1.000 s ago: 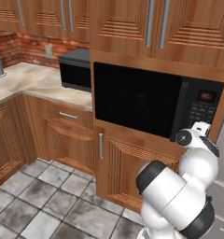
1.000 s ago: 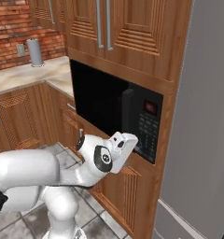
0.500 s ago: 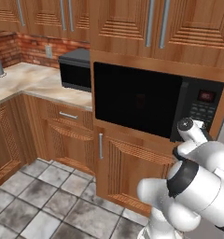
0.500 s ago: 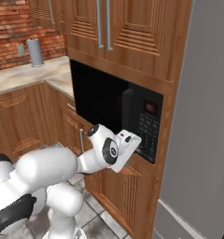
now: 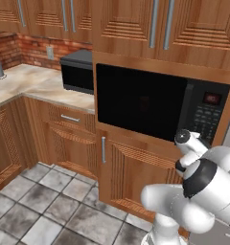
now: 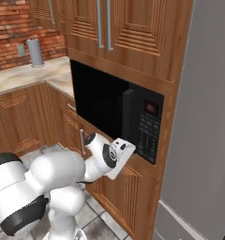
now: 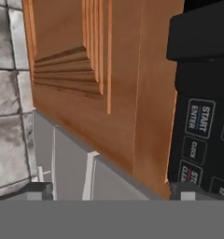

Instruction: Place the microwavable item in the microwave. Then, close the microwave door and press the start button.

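Gripper (image 6: 124, 154) jaws stand spread wide and empty just below the microwave's (image 5: 160, 107) keypad. You see the microwave door (image 5: 141, 103) shut already; the cup isn't visible, presumably inside. Pressing the START button (image 7: 200, 117) is what's left.

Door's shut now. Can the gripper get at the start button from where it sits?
Probably yes. The gripper is open, just below the microwave keypad, and the start button shows close ahead in the hand view with nothing between. It needs to shift toward the panel.
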Controlling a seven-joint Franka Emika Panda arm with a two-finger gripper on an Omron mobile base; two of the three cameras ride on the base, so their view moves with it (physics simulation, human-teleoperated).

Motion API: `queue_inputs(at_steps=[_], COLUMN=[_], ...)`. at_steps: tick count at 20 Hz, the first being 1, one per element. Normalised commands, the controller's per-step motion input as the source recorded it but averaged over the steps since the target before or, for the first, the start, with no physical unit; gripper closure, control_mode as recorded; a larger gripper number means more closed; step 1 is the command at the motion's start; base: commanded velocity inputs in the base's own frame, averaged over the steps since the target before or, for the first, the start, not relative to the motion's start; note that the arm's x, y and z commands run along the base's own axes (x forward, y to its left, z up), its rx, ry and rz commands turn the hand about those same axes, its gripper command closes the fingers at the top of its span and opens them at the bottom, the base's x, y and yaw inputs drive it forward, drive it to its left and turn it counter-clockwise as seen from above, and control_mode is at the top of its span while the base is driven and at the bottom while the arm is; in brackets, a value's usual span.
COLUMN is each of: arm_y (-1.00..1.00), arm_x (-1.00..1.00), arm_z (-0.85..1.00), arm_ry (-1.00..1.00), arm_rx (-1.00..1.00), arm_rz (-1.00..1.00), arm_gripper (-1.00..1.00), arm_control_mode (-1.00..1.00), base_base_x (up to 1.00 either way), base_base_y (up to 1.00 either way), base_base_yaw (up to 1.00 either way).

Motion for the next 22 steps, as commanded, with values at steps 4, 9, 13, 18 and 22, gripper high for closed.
queue_inputs(at_steps=[4, 9, 13, 18, 22], arm_y=[-0.16, -0.06, -0.06, -0.19, -0.34], arm_x=[0.13, 0.40, 0.52, 0.40, 0.28], arm_z=[-0.21, -0.43, -0.27, 0.00, 0.00], arm_ry=[-0.05, 0.00, -0.04, -0.10, -0.09], arm_rx=[0.00, 0.00, 0.00, 0.00, 0.00], arm_rz=[0.00, 0.03, 0.03, 0.01, 0.00], arm_gripper=[-1.00, -1.00, -1.00, -1.00, -1.00], arm_control_mode=[-1.00, -1.00, -1.00, -1.00, -1.00], base_base_x=[0.00, 0.00, 0.00, 0.00, 0.00], base_base_y=[0.00, 0.00, 0.00, 0.00, 0.00], base_base_yaw=[0.00, 0.00, 0.00, 0.00, 0.00])
